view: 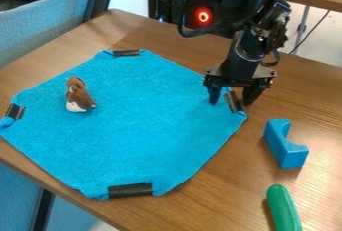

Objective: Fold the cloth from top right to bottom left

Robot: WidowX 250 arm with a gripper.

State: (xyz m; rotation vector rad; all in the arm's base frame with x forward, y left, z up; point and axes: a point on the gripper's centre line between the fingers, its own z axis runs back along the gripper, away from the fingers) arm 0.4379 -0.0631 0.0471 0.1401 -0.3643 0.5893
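The two-finger gripper (231,102) is pointing downward at the right corner of the blue cloth (140,140), its fingers standing wide; the cloth is lying spread on the wooden table (200,212).

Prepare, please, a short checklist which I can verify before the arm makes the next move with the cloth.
1. Gripper at the cloth's right corner: ok.
2. Gripper open, its fingers on either side of the black strip there: ok.
3. Fingertips low enough to pinch the cloth: cannot tell.
4. Cloth spread out, ready to fold: ok.
5. Cloth free of objects: not ok, a brown and white toy is on its left part.
6. Blue block and green object off the cloth: ok.
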